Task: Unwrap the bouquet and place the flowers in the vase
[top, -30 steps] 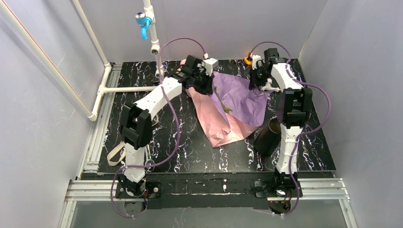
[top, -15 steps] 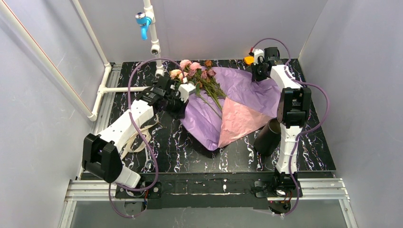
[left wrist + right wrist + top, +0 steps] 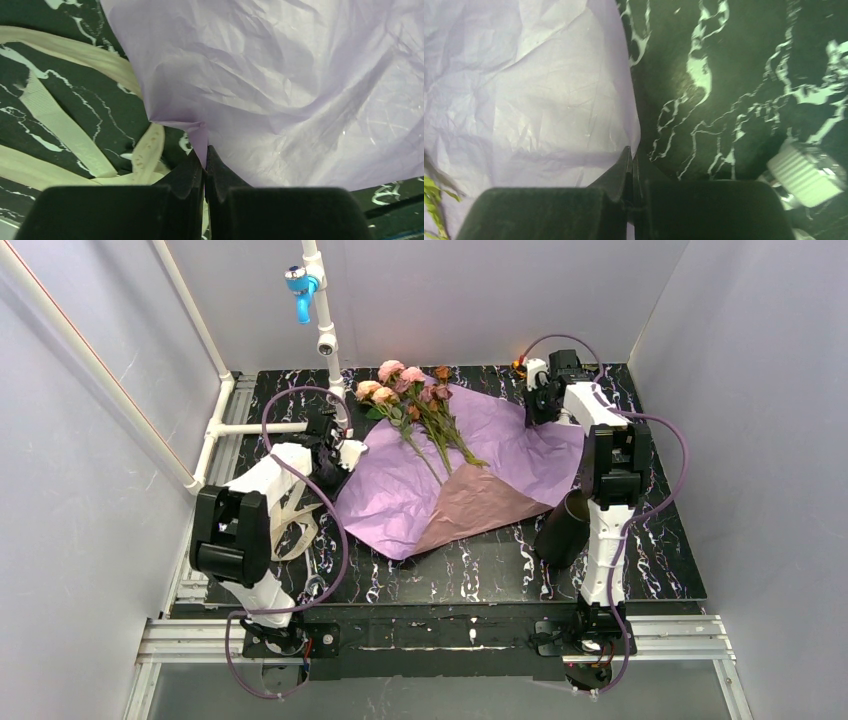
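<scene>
L gripper [image 3: 205, 150] – jaws shut tight, pinching a puckered corner of the wrapping paper [image 3: 280, 75], lilac side up. In the top view that corner is the sheet's left tip, centre-left of frame. R gripper [image 3: 630, 151] is also closed, nipping the paper's edge; the top view puts it upper right, at the sheet's far-right corner. Between the two the paper lies spread open across the middle of the frame, w/ a pink flap folded over at lower centre

The flowers [image 3: 420, 410] lie loose on the lilac sheet, upper centre. Long axis is diagonal – heads toward the top of frame by the back wall, stem ends pointing down-right to the sheet's middle

The vase [image 3: 563, 530] is right of centre, just off the paper's lower-right edge, close against the R arm, which hides part of it. Upright or tilted: can't tell

Beige ribbon [image 3: 55, 115] lies in loose loops on the black marbled table [image 3: 480, 560], just left of the L gripper, partly under the L arm. White pipe frame [image 3: 260, 427] w/ a blue valve [image 3: 298, 285] stands upper left. A small white ribbed part [image 3: 806, 172] lies on the table lower right in the R wrist view
</scene>
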You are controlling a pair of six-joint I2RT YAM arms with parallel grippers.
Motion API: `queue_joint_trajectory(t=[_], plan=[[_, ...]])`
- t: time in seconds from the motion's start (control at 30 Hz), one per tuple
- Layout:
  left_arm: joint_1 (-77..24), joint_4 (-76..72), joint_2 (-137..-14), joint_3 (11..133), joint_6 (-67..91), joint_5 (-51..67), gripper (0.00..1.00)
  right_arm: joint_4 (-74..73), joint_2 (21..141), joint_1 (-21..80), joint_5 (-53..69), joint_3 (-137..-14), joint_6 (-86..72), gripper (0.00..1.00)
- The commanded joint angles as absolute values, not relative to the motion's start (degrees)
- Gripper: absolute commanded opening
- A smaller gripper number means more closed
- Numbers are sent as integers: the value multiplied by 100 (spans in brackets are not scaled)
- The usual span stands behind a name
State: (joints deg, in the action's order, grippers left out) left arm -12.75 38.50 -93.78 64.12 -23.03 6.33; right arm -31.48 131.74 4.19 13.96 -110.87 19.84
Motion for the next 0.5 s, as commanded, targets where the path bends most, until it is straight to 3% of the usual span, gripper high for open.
queue_joint_trajectory(t=[0.0,0.23,0.3,0.33,0.37,0.4,0.47], plan=[[-961,3754,-9660,6658,-2671,190,0,-3552,12905,412,1736,-10875,2284,1],[-634,3364,-9919,6793,-2811,-223,0,-3792,12529,404,1893,-10274,2626,1],[-567,3415,-9874,6976,-2855,288,0,-3792,12522,412,1935,-10232,2609,1],[-541,3541,-9721,7065,-2944,747,7,-3819,12542,409,1990,-10249,2588,1],[-537,3535,-9488,7050,-3033,1243,21,-3866,12562,413,2058,-10283,2569,1],[-546,3488,-9195,6996,-3093,1729,46,-3898,12599,417,2099,-10324,2556,1],[-569,3446,-8676,6917,-3183,2526,77,-3949,12659,445,2143,-10393,2525,1]])
